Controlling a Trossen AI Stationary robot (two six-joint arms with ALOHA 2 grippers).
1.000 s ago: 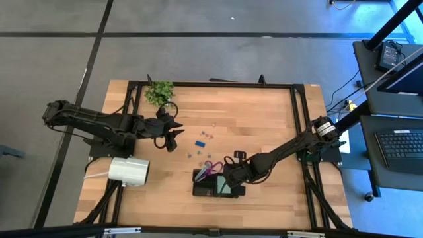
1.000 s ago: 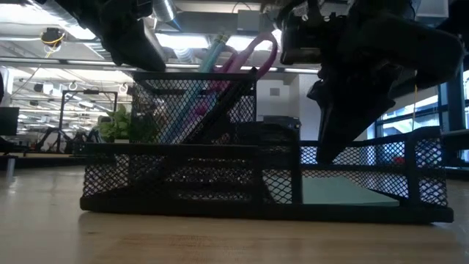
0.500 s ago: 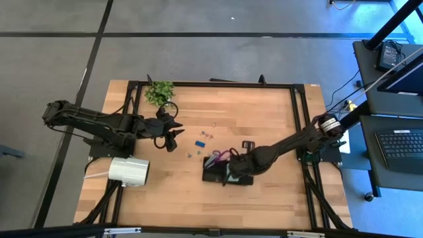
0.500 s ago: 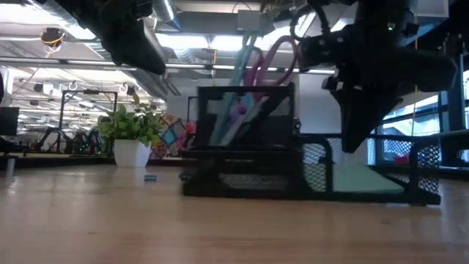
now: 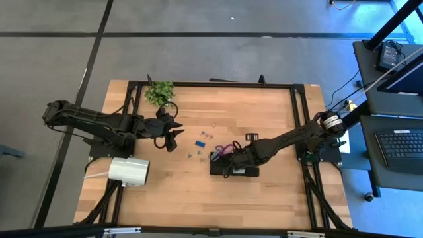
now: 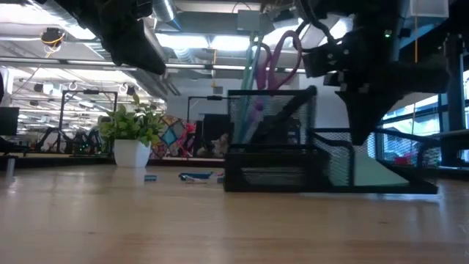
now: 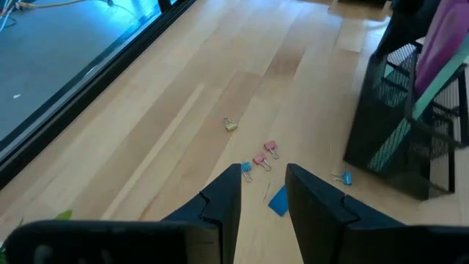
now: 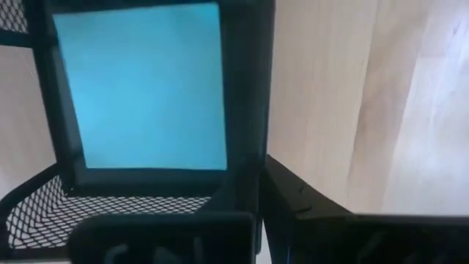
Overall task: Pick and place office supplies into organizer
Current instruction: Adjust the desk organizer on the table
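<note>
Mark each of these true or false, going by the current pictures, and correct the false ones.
1. The purple-handled scissors stand upright in the tall cup of the black mesh organizer. True.
2. The right gripper hangs open above bare table. False: it is shut on the black mesh organizer's wall, as the right wrist view shows.
3. The pale green sticky-note pad lies on the bare wood beside the white roll. False: it lies inside the organizer's low tray.
4. Small coloured binder clips are loose on the wooden table, outside the organizer. True.
5. The left gripper holds the small green plant. False: its fingers stand apart over the clips, holding nothing; the plant sits at the table's far edge.
</note>
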